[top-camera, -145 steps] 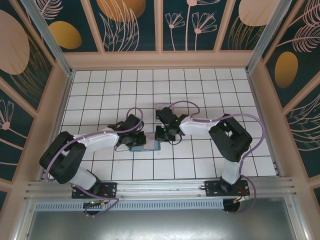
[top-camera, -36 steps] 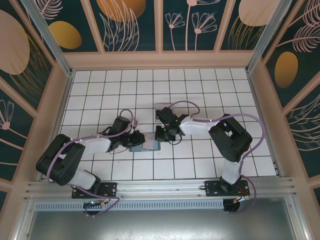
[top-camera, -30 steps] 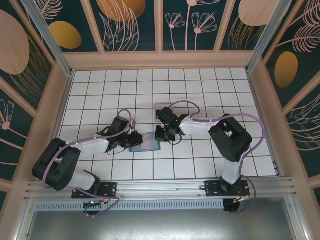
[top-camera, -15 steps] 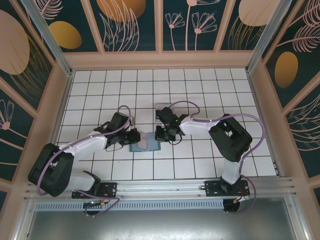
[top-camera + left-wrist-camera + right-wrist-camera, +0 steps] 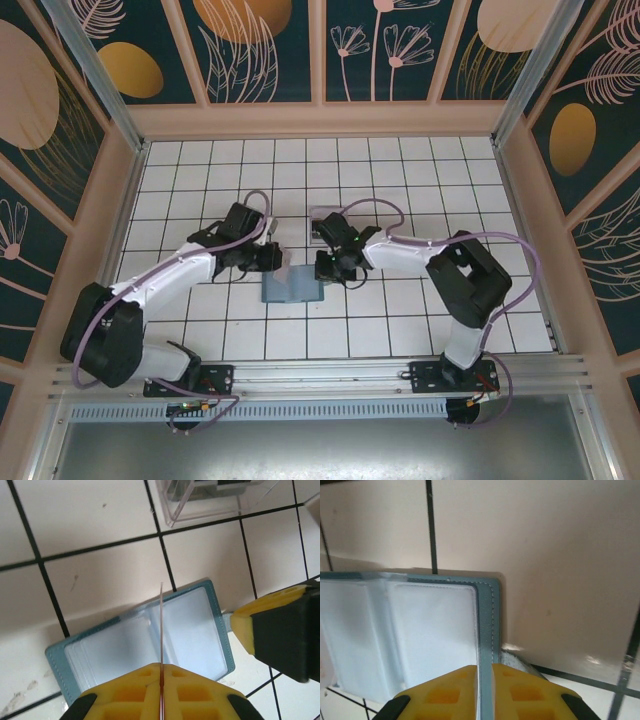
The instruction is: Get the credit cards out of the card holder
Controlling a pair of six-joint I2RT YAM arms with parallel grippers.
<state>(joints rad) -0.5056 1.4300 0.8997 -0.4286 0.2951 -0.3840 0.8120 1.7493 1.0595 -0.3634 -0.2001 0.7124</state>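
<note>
On the white tiled table [image 5: 420,190], the holder [image 5: 195,630] lies open near a clear box [image 5: 215,500]. The left gripper [image 5: 161,672] pinches a card [image 5: 161,620] edge-on above it. The right gripper [image 5: 484,675] is slightly open just above the holder's right edge.

the left claw [image 5: 270,258] is pulling away from the card holder [image 5: 292,289], moving up and left over the worktop [image 5: 400,170]; it is carrying a credit card [image 5: 161,625] pinched edge-on, now clear of the slots; the left arm is stretching out straighter; the card holder is lying open and uncovered; the right arm's elbow is shifting slightly right
</note>
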